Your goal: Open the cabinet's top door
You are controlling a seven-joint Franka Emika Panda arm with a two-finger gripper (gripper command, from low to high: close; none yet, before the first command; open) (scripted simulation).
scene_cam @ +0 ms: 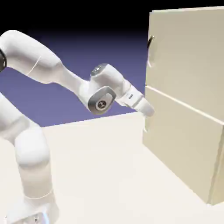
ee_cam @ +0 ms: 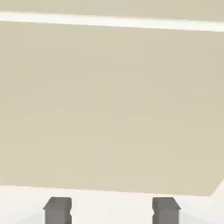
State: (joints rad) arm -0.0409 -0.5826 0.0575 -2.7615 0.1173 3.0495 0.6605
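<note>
"What fills the exterior view's right?"
"The cabinet [scene_cam: 183, 105] — a boxy, smooth beige thing, its top door [scene_cam: 188, 57] above a pale seam, with a dark curved handle [scene_cam: 151, 41]."
"And the arm?"
"Glossy white, rounded arm [scene_cam: 35, 57], reaching toward the lower door [scene_cam: 179, 140]."
"The claw?"
"Gripper [ee_cam: 112, 211] open — blocky grey fingertips [ee_cam: 58, 211] well apart, nothing between."

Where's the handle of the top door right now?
In the exterior view, the handle sits near the top door's left edge, above the white seam.
</note>
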